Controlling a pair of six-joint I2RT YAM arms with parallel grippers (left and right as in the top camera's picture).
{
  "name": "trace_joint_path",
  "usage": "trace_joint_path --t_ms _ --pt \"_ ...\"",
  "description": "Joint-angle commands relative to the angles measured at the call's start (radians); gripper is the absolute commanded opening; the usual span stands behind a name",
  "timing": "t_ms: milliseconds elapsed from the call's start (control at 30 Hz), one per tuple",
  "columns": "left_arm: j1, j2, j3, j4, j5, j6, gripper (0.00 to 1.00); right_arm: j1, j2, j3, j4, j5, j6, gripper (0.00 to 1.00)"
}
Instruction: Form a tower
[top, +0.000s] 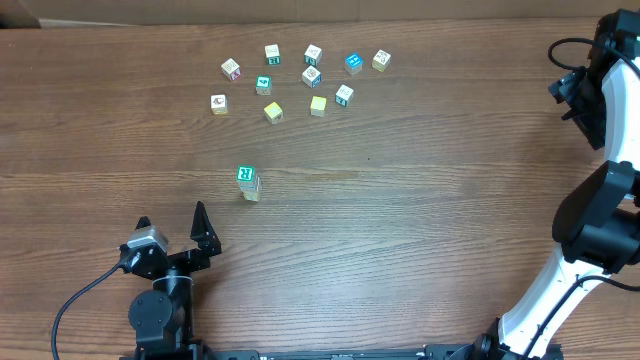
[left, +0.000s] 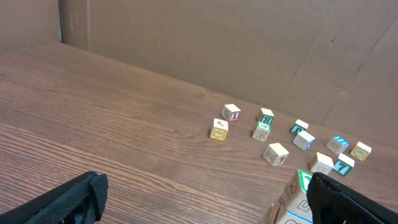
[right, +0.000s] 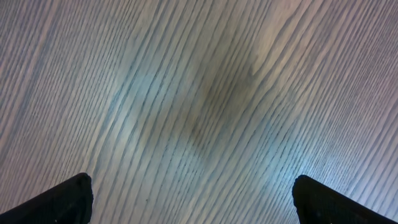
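Observation:
The tower (top: 248, 183) stands mid-table: a cube with a teal top face and a white letter rests on a pale cream cube. My left gripper (top: 172, 226) is open near the front edge, short of the tower and to its left, with nothing between its fingers. In the left wrist view the tower (left: 291, 198) shows at the lower right, partly covered by the right finger (left: 348, 202), while the gripper (left: 202, 205) gapes over bare wood. My right gripper (right: 193, 202) is open above bare table. Its arm (top: 598, 90) is at the far right edge.
Several loose letter cubes (top: 300, 76) lie scattered at the back of the table, beyond the tower; the left wrist view has them (left: 280, 142) ahead to the right. A brown cardboard wall (left: 217, 43) rises behind the table. The left arm's cable (top: 75, 300) trails at the front left.

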Motion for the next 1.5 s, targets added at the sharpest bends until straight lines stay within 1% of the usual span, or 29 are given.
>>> trace_joint_path --t_ms 0,1067,1200,1467 --pt "0.006 -0.011 -0.004 0.004 0.002 -0.005 1.0 0.002 -0.049 0.025 0.001 0.011 -0.001 1.0" --pt "0.006 -0.011 -0.004 0.003 0.002 -0.005 1.0 0.002 -0.054 0.025 0.001 0.011 -0.001 1.0" --pt "0.006 -0.011 -0.004 0.003 0.002 -0.005 1.0 0.016 -0.107 0.025 0.001 0.011 -0.001 1.0" --pt "0.006 -0.011 -0.004 0.003 0.002 -0.005 1.0 0.097 -0.302 0.025 0.001 0.011 -0.001 1.0"
